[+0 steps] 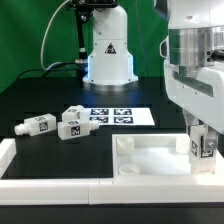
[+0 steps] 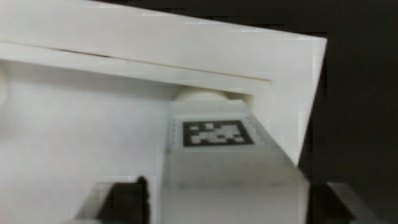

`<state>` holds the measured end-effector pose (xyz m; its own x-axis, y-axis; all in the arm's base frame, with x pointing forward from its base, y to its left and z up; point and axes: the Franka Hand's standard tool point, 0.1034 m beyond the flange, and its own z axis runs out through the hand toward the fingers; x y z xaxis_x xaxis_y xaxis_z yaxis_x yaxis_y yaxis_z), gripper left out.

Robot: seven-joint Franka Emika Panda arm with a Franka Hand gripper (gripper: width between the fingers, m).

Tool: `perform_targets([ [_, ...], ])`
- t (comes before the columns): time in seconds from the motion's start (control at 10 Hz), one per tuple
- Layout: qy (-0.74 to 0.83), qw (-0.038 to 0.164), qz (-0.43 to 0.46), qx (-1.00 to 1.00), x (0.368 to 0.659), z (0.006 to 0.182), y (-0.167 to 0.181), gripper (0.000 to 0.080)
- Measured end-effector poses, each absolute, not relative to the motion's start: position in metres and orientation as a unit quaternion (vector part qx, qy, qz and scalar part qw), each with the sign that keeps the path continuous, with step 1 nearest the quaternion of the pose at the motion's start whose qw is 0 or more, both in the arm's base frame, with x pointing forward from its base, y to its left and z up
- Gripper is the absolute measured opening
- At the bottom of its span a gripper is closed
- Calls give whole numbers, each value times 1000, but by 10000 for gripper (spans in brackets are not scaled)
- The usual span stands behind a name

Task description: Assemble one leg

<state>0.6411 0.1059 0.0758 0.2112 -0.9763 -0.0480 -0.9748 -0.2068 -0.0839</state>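
At the counter's (image 1: 40,105) near edge, toward the exterior view's right, the gripper (image 1: 201,143) stands over the white tabletop (image 1: 150,160) with its fingers (image 2: 121,200) opening around one leg (image 1: 201,146), standing upright at the tabletop's corner (its tag faces the wrist camera). Three more legs (image 1: 58,124) lie loose toward the counter's other side, just beside the marker board (image 1: 118,116).
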Motion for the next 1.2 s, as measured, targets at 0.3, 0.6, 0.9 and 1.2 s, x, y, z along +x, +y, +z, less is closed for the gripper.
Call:
perform_targets([
  [0.3,413,39,-4,-910,638,77,112,628],
  [0.6,297,35,-1,-954,636,75,110,649],
  [0.9,82,18,-18,-996,638,76,109,649],
  [1.2,35,15,-28,-999,641,76,110,526],
])
